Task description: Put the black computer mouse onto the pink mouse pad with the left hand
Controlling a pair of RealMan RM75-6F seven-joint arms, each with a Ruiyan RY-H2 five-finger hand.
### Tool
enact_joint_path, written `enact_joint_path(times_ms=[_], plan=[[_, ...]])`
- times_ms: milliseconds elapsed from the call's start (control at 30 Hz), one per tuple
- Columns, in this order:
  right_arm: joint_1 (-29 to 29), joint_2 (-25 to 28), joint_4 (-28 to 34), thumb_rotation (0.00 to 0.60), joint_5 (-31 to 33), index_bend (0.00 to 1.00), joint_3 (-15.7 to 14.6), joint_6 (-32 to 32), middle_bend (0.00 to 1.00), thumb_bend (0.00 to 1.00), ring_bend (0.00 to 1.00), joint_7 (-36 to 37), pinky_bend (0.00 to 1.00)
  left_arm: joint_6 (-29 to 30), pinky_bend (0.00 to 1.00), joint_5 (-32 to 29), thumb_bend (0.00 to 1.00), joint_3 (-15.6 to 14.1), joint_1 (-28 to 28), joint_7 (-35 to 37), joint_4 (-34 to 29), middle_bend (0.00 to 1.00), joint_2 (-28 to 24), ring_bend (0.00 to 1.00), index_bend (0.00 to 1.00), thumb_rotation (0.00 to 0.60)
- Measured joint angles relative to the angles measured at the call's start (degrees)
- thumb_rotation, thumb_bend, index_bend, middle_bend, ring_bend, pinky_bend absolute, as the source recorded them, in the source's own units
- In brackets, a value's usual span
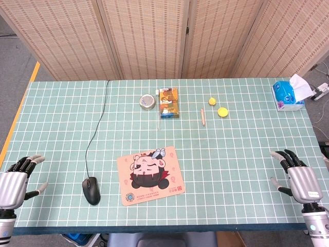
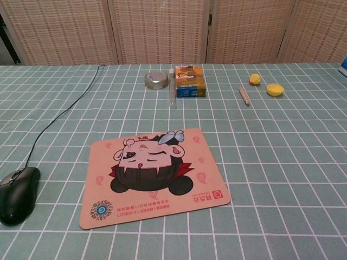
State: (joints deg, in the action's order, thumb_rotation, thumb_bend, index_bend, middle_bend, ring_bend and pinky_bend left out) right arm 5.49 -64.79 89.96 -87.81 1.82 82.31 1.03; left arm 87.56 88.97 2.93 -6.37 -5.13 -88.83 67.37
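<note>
The left hand point(image 1: 14, 177) hovers above the near left corner of the counter point(image 1: 247, 144), its fingers spread apart and holding nothing; it shows only in the head view. The right hand point(image 1: 298, 175) hovers above the near right edge in the same way, fingers apart and empty, palm side turned inward.

The black computer mouse point(image 1: 91, 190) sits on the green checked cloth, just beside the left edge of the pink mouse pad point(image 1: 151, 175) and not touching it. Its cable point(image 1: 95, 123) runs away toward the far edge of the counter. The pad, printed with a cartoon face, lies flat and a little rotated.

Farther back stand a round metal tin point(image 1: 147, 100) with its lid on, so its contents are hidden, and next to it an orange and blue box point(image 1: 168, 103), closed. A pencil point(image 1: 203, 117) lies to the right of them, near two small yellow pieces point(image 1: 218, 106). A blue tissue box point(image 1: 288, 95) with a white tissue sticking out stands at the far right corner.
</note>
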Motion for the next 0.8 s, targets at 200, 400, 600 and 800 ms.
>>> enact_joint_path(times_ms=[200, 400, 600, 800], plan=[[-0.13, 0.58, 0.47, 0.600, -0.47, 0.19, -0.15, 0.44, 0.21, 0.24, 0.11, 0.90, 0.36, 0.32, 0.48, 0.72, 0.08, -0.12, -0.12, 0.68, 0.43, 0.32, 0.31, 0.35, 0.32, 0.600], [-0.35, 1.70, 1.44, 0.600, -1.13, 0.19, 0.08, 1.60, 0.21, 0.24, 0.11, 2.60, 0.36, 3.44, 0.91, 5.97, 0.08, 0.19, -1.11, 4.27, 1.75, 0.53, 0.26, 0.64, 0.31, 0.600], [-0.96, 3.18, 1.92, 0.600, -2.31, 0.19, -0.11, 3.32, 0.22, 0.24, 0.11, 5.01, 0.36, 6.86, 1.00, 14.54, 0.08, 0.11, -3.62, 9.89, 2.29, 0.92, -2.67, 0.96, 0.33, 0.600], [-1.75, 3.88, 2.02, 0.600, -2.28, 0.19, 0.22, 4.95, 0.22, 0.24, 0.11, 6.01, 0.36, 4.52, 1.00, 20.83, 0.08, -1.17, -7.92, 10.49, 4.06, 1.00, -6.85, 1.00, 0.38, 0.600]])
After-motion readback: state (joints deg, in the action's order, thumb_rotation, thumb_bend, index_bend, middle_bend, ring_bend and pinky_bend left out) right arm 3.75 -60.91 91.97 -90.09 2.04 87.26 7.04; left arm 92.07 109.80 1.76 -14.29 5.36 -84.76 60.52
